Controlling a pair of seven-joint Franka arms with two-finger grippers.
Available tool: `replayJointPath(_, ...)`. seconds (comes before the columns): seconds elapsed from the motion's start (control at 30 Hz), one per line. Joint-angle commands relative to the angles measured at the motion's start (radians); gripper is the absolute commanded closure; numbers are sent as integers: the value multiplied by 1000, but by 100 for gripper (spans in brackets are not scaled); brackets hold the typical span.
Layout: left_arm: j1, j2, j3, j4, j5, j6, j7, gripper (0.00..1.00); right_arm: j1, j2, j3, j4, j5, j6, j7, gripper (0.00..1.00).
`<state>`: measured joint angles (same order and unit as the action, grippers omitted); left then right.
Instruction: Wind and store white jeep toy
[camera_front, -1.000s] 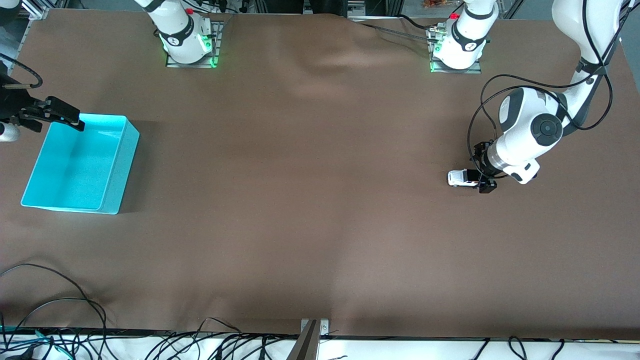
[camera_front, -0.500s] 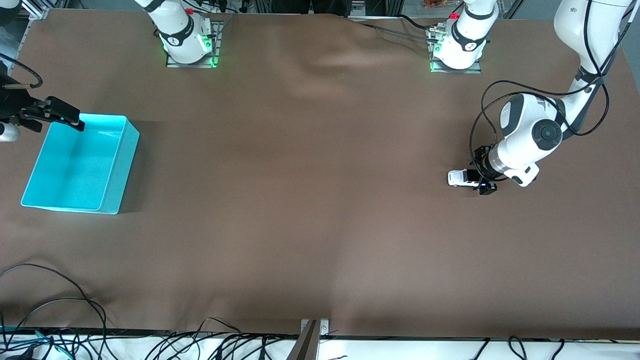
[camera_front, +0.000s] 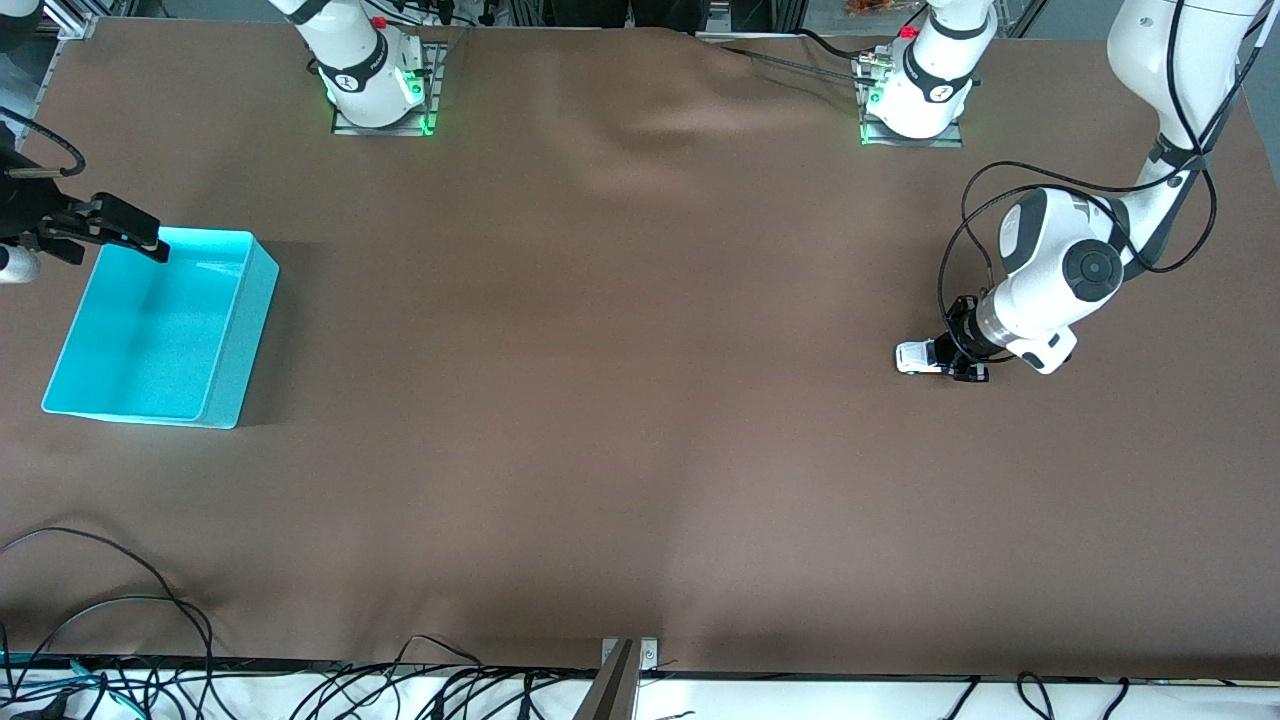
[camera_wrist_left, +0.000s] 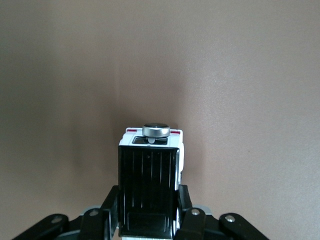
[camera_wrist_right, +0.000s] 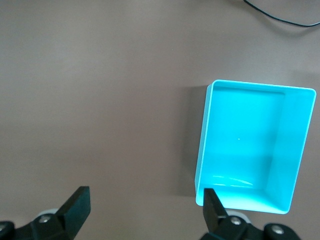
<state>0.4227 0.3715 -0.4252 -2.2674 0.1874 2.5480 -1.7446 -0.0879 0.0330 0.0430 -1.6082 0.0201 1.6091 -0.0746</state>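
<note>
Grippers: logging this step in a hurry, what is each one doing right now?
Left gripper: shut on the jeep, which sits on the table.
Right gripper: open, empty, waiting at the bin's edge.

On the brown table (camera_front: 620, 400) there is one white jeep toy (camera_front: 915, 357), one cyan bin (camera_front: 160, 330) well apart from it toward the right arm's end, and two grippers, the left gripper (camera_front: 957, 357) and right gripper (camera_front: 110, 228).
</note>
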Motion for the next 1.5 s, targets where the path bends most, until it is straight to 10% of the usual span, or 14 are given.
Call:
replayJointPath(0.0, 1, -28, -13, 26, 29, -41, -16, 89, -6, 7, 8, 20, -6, -5, 10, 0)
replayJointPath(1.47, -82, 41, -41, 12, 93, 40, -153, 89, -6, 7, 8, 20, -6, -6, 12, 0)
